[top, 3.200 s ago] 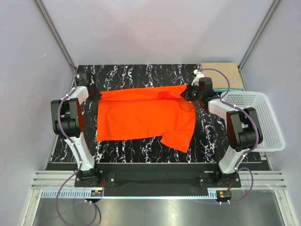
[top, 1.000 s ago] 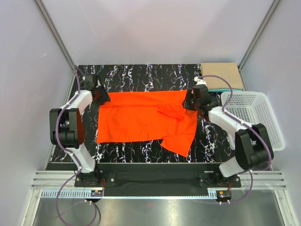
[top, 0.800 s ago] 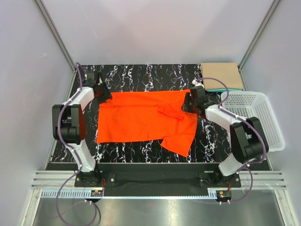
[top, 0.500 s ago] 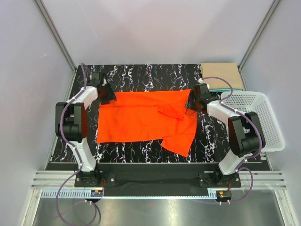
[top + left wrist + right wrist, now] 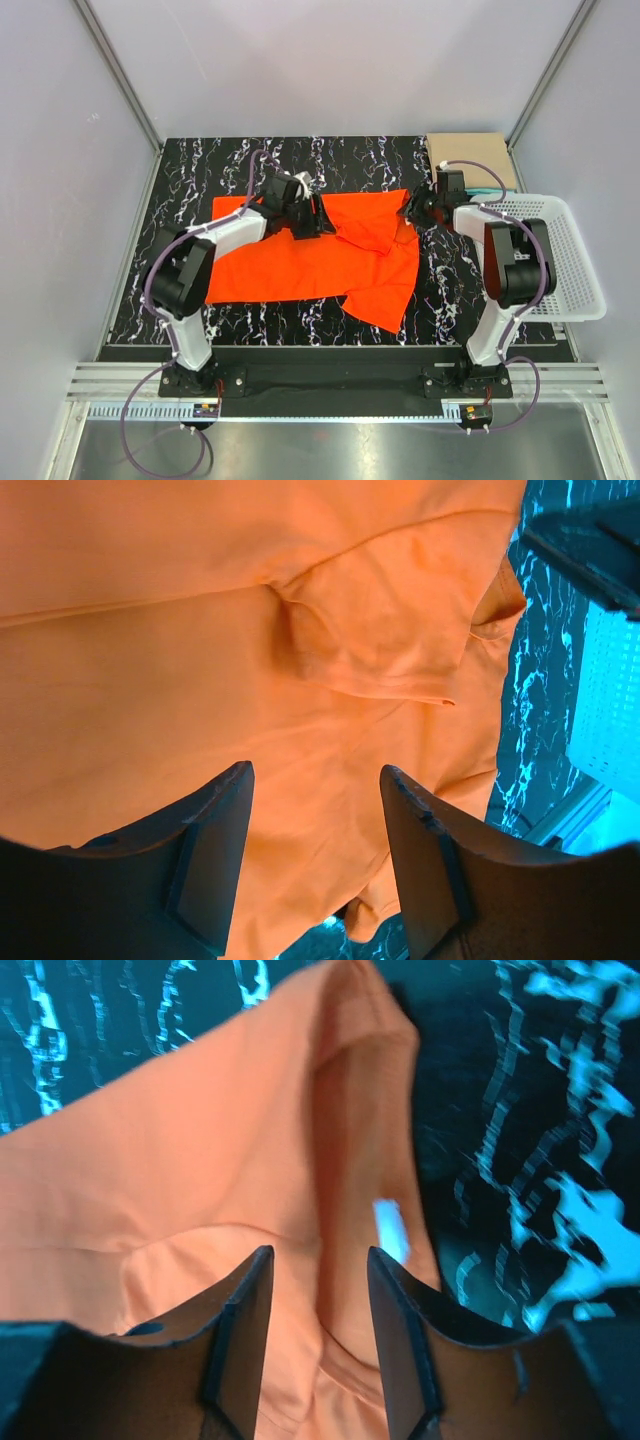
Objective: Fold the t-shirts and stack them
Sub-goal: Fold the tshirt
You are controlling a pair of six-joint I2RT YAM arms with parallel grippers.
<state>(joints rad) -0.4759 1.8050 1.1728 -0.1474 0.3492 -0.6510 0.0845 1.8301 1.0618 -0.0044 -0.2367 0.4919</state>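
A bright orange-red t-shirt (image 5: 290, 262) lies spread on the black marbled table (image 5: 200, 165), one sleeve (image 5: 366, 230) folded in over its body. My left gripper (image 5: 316, 216) hovers over the shirt's body near the middle. It is open (image 5: 317, 772), with flat cloth below the jaws and nothing between them. My right gripper (image 5: 414, 208) is at the shirt's far right corner, open (image 5: 318, 1252) over the cloth, beside the small white label (image 5: 390, 1230). A folded tan t-shirt (image 5: 470, 156) rests at the back right corner.
A white mesh basket (image 5: 560, 262) stands off the table's right side, close to the right arm. Grey walls enclose the back and sides. A black rail (image 5: 330, 378) with both arm bases runs along the near edge.
My left arm has swung from the shirt's far left corner to its middle. The right gripper has shifted a little right to the far right corner. Both sets of jaws have widened.
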